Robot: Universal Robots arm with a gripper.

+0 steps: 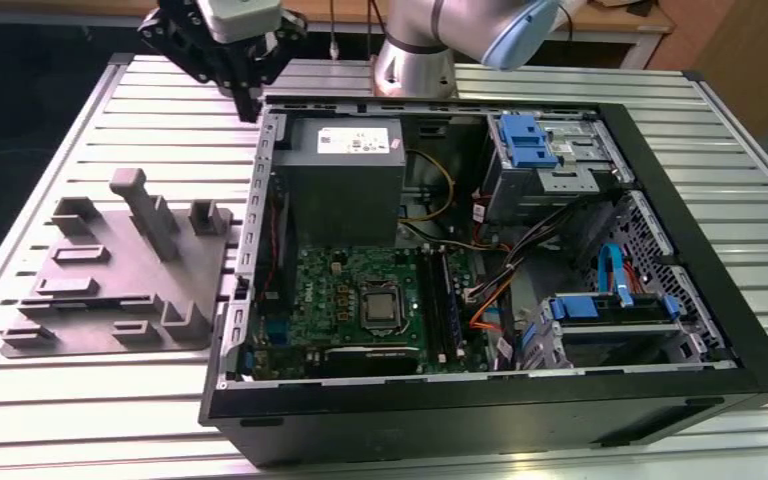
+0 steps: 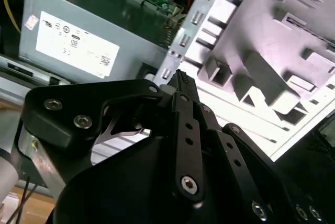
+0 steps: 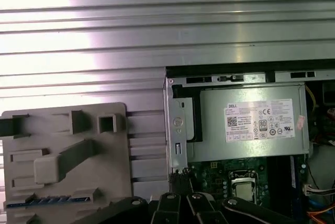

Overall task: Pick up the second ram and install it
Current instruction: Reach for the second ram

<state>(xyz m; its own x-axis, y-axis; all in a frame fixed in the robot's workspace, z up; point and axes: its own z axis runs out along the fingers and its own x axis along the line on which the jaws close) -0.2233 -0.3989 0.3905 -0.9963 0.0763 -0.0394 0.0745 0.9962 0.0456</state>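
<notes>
The second ram (image 3: 49, 200) shows in the first wrist view as a slim dark stick with a row of small chips, standing on its long side in a groove near one edge of the grey fixture plate (image 3: 104, 166). My gripper (image 1: 247, 108) hangs above the table at the open computer case's back corner on the exterior view's left, well apart from the stick. Its fingers taper together to one tip in both wrist views, gripper (image 2: 179, 76) and gripper (image 3: 180, 176), shut with nothing between them. The long black memory slots (image 1: 444, 310) run beside the processor on the green motherboard (image 1: 337, 290).
The fixture plate (image 1: 104, 290) with raised blocks lies on the slatted metal table at the exterior view's left of the case. Inside the case are the grey power supply (image 1: 341, 170), blue drive brackets (image 1: 534, 140) and loose cables (image 1: 491, 300).
</notes>
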